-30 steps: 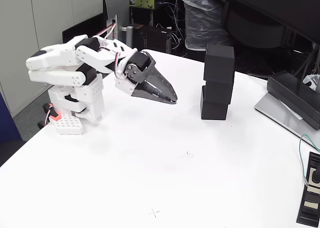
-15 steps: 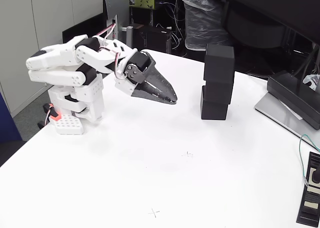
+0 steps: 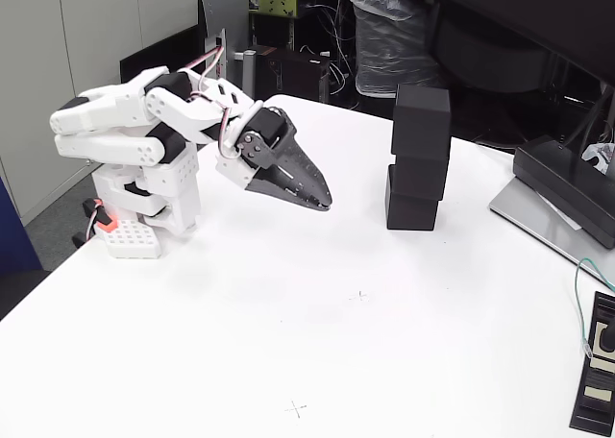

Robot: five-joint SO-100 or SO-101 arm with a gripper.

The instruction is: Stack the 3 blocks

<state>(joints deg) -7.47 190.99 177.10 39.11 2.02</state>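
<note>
White tabletop (image 3: 317,361), two faint pen crosses on it. Behind: dim clutter of cables, a bagged object, dark equipment, hard to make out. Arm (image 3: 144,140) folded low at left in the fixed view. Gripper (image 3: 325,203) points down-right, hanging above the table, well apart from the blocks; fingers pressed together to a point, nothing between them. Three black cubes stand as one stack (image 3: 419,159) right of centre: bottom block (image 3: 411,207) on the table, middle block (image 3: 421,169) set slightly off to the right, top block (image 3: 421,119) resting on it. Seams between them hard to read, black on black. Monitor base (image 3: 567,190) cut off at the right edge; a small black device (image 3: 596,376) partly out of frame at lower right.
</note>
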